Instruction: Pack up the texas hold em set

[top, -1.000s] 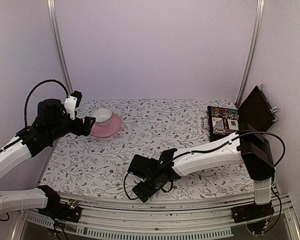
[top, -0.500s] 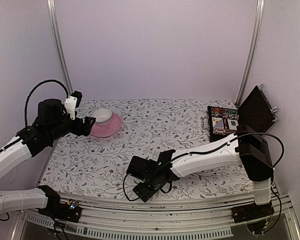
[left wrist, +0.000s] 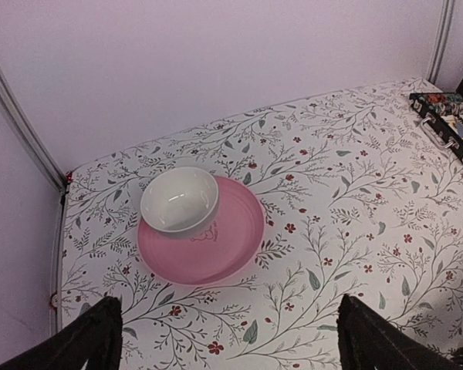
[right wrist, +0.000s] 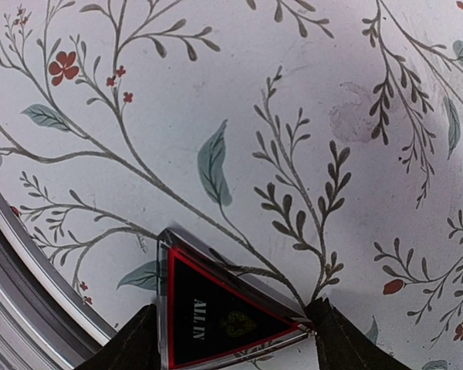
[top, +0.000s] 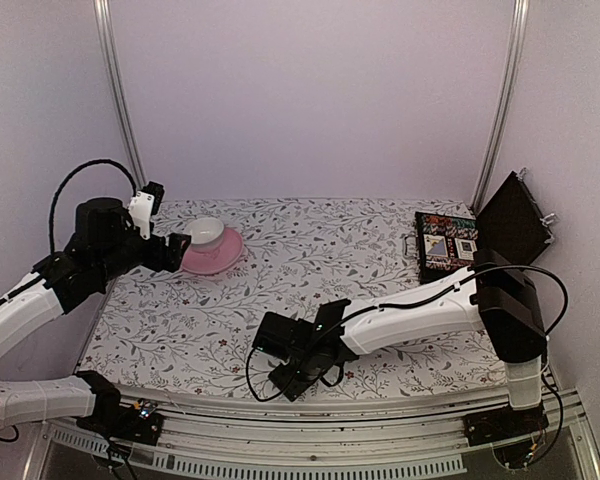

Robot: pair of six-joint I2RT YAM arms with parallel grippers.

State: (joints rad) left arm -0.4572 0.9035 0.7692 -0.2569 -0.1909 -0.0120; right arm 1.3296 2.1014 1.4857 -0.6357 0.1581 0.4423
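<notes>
This is a robot test booth in a lab, not a home. Plain lilac walls [top: 310,100] close in three sides, with bare metal poles [top: 115,100] in the back corners. Two white-and-black robot arms, left [top: 40,290] and right [top: 420,310], are bolted to a metal rail [top: 380,445] along the near edge of the table [top: 280,290], and black cables [top: 80,175] loop off them. Small parts under the rail may be circuit boards. On the table's flowered cloth sit a bowl [top: 206,234] on a pink plate [top: 225,255] and an open black case [top: 512,222].

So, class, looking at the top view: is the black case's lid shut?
No, the lid of the black case stands tilted up at the table's far right, leaving its inside exposed.
</notes>
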